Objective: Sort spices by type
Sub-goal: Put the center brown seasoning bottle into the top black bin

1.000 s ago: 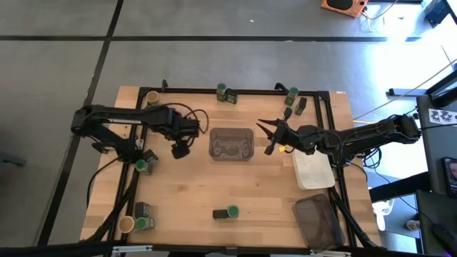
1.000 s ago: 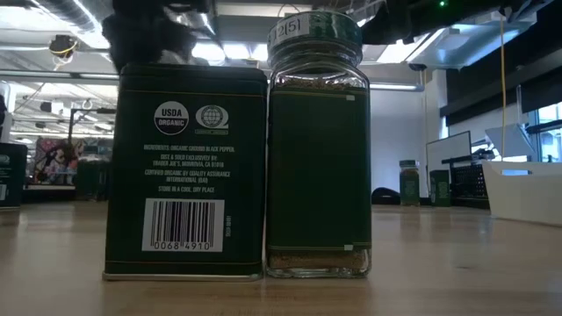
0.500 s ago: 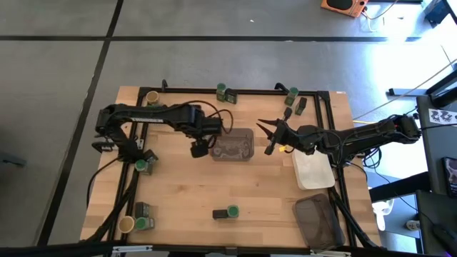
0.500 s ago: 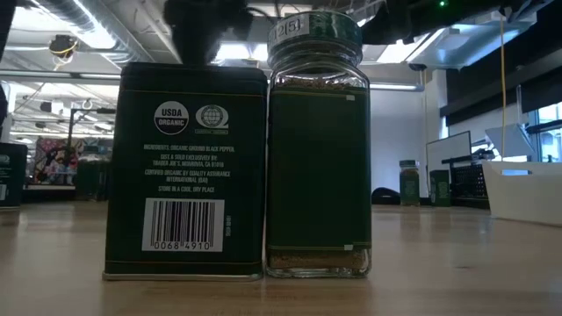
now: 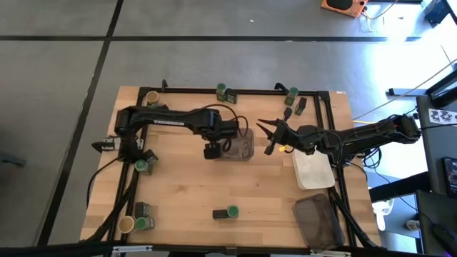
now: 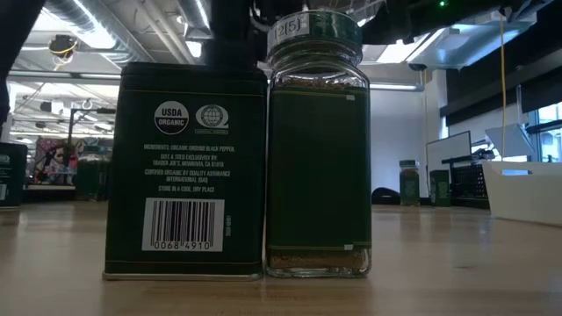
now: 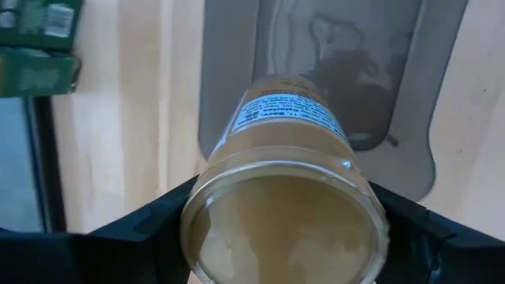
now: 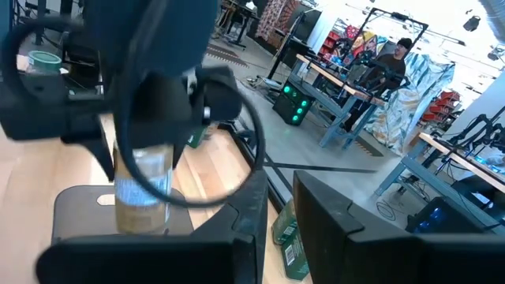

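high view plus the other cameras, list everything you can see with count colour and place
green-lid jars: five; two at the high view's top edge, one left, two at the bottom
tan-lid jars: two; top-left and bottom-left corners
tins: five, dark; top middle, top right, left, bottom left, bottom middle
held jar: one, tan contents; over the grey tray's left end
grey tray: one; table middle
white tray: one; right side
dark tray: one; bottom right
table: one, light wood
person: one; in the room behind
left gripper: closed on the held jar
right gripper: slightly open, empty; right of the grey tray
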Motion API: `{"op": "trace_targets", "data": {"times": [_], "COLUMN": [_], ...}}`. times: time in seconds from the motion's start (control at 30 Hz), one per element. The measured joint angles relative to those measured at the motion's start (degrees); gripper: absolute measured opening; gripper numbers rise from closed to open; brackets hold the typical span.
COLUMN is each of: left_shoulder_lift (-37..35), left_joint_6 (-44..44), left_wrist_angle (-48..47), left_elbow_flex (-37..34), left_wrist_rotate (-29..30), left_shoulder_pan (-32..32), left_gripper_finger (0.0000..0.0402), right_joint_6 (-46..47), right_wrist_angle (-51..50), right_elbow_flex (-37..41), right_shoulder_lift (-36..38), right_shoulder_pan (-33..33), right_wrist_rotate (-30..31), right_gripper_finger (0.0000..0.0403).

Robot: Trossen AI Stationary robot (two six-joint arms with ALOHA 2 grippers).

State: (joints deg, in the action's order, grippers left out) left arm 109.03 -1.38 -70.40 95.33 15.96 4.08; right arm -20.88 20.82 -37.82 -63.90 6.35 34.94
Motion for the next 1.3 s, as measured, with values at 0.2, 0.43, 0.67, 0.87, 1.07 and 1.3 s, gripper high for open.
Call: {"op": "trace_targets", "data": {"times": [0.2,0.43,0.67,0.87,1.07,1.3], "left_shoulder_lift": [3.18,5.58,6.88,6.84,6.55,5.90], "left_joint_6": [1.90,3.71,4.51,1.58,3.19,1.67], "left_wrist_angle": [1.22,2.25,2.43,3.88,2.83,-4.69], "left_elbow_flex": [0.00,-0.15,-0.17,-0.20,0.27,4.66], "left_wrist_rotate": [-0.98,-2.31,-2.72,0.83,1.41,1.20], "left_shoulder_pan": [1.28,2.57,3.13,3.04,2.36,0.77], "left_gripper_finger": [0.0280,0.0280,0.0282,0.0321,0.0341,0.0341], "right_joint_6": [0.00,-0.03,0.00,0.02,0.02,0.02], "right_wrist_angle": [-0.07,-1.42,-1.83,-1.90,-1.90,-1.71], "right_elbow_flex": [0.00,0.00,0.00,0.00,0.00,0.00], "right_shoulder_lift": [0.00,0.00,-0.02,-0.01,0.00,0.00], "right_shoulder_pan": [0.00,0.00,0.00,0.00,0.00,0.00], "right_wrist_rotate": [0.00,0.00,0.00,0.00,0.00,0.00], "right_gripper_finger": [0.0065,0.0065,0.0065,0.0065,0.0065,0.0065]}}
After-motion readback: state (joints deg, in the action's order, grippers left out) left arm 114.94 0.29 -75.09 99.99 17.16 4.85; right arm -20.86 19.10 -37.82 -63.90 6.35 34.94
